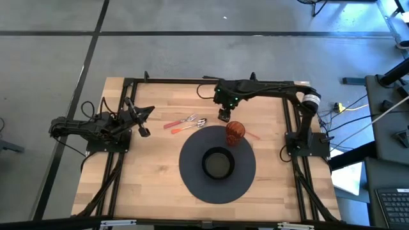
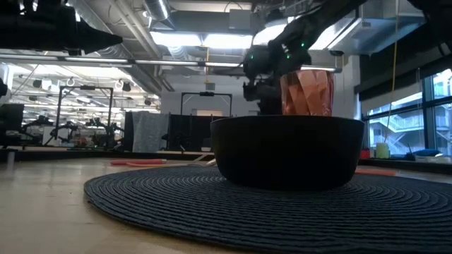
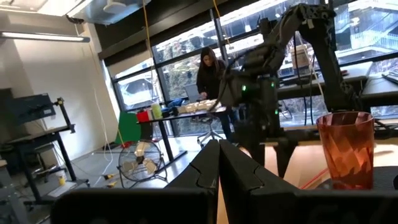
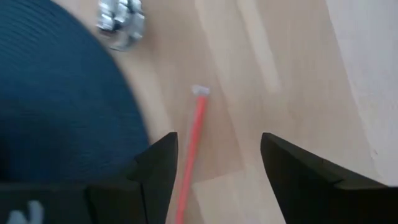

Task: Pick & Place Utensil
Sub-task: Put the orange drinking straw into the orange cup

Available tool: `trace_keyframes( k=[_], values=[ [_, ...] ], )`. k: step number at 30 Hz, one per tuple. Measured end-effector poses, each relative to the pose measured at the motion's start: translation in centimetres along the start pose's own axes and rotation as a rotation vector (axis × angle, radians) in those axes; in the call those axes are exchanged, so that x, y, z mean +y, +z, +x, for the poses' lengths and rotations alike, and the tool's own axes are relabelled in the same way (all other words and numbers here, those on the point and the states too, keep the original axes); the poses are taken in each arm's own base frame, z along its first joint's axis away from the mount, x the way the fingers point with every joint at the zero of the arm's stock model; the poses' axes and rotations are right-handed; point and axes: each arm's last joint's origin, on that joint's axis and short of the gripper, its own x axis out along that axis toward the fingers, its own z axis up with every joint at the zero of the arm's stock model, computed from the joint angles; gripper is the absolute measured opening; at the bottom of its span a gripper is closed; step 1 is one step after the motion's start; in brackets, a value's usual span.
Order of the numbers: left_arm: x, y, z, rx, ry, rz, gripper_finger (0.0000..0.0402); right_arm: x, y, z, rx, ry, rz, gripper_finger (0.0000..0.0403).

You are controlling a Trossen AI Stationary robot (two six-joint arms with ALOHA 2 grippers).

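Two red-handled utensils (image 1: pixel 185 122) lie on the wood left of the mat, their silver heads (image 4: pixel 121 18) toward the table's right edge. Another red handle (image 4: pixel 193 146) with a pale tip lies flat on the wood. My right gripper (image 4: pixel 217 140) stands above it, open and pointing steeply down, its fingers on either side of the handle and clear of it. In the high view this gripper (image 1: pixel 223 117) is just beyond the red cup (image 1: pixel 234 133). My left gripper (image 1: pixel 142 131) waits shut at the table's left, raised off the wood.
A dark round placemat (image 1: pixel 192 176) carries a black bowl (image 1: pixel 217 164) at its middle and the red faceted cup on its far rim. A red strip (image 1: pixel 254 135) shows right of the cup. A person (image 3: pixel 208 71) stands far off in the room.
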Motion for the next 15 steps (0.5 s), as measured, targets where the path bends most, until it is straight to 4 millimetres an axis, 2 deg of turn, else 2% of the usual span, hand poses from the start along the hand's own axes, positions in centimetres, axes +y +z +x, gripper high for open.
trace_keyframes(
  k=[9, 15],
  values=[
    [0.0, 0.0, 0.0, 0.004, -0.002, -0.029, 0.0004, 0.0, 0.0, 3.7, 0.050, -0.017, -0.043, 0.0230],
    [0.0, 0.0, 0.0, 0.003, -0.002, -0.024, 0.0004, 0.6, 0.3, 4.1, 0.030, -0.012, -0.076, 0.0230]
  ],
)
